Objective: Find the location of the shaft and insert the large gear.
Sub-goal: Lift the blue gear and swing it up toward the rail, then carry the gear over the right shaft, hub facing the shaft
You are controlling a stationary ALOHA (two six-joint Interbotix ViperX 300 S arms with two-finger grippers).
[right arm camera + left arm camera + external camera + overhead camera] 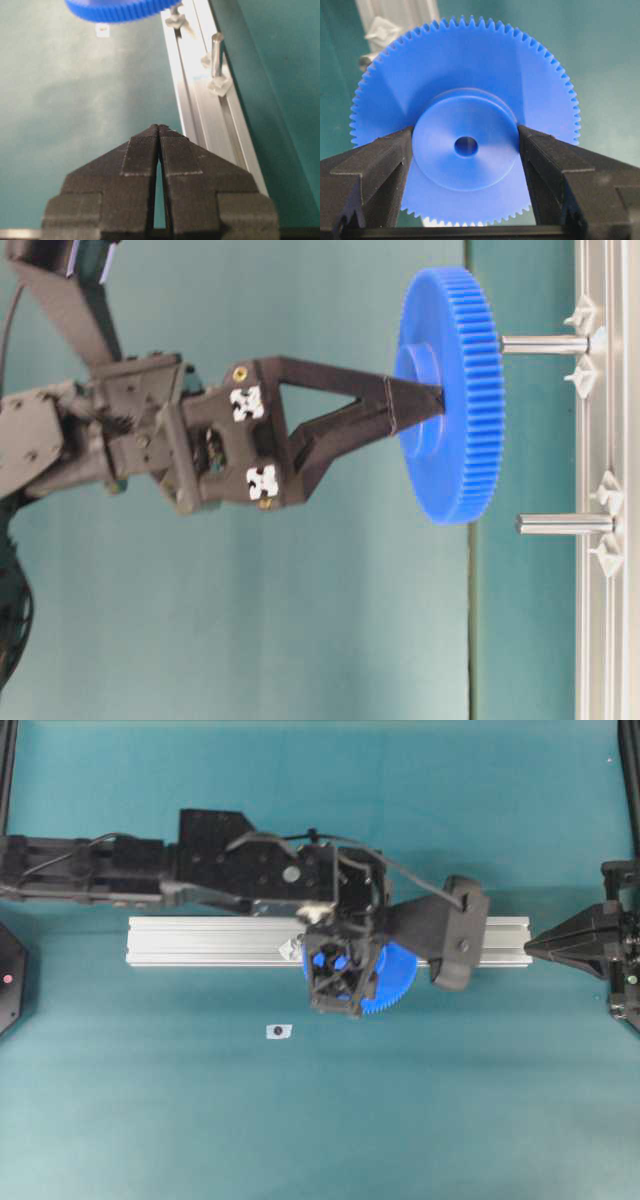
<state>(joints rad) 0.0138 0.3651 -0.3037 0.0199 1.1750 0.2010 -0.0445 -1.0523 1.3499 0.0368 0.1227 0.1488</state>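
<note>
gear (470, 90) in my left gripper (466, 150), above the rail (200, 940).
left fingers (375, 170) clamp its hub; gear is in the air near a shaft (545, 343), a second shaft (565, 524) beside; my right gripper (159, 131) pinched closed, empty, parked by the rail's end.

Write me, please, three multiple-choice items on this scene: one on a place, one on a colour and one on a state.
1. Where does the left end effector grip the large gear?
A. on its raised hub
B. on its toothed rim
C. through its centre hole

2. What colour is the large gear?
A. red
B. blue
C. grey

3. What state is the right end effector in?
A. shut, empty
B. wide open
C. shut on the gear

Answers: A, its fingers press either side of the hub; B, it is bright blue in every view; A, its tips meet with nothing between them.
</note>
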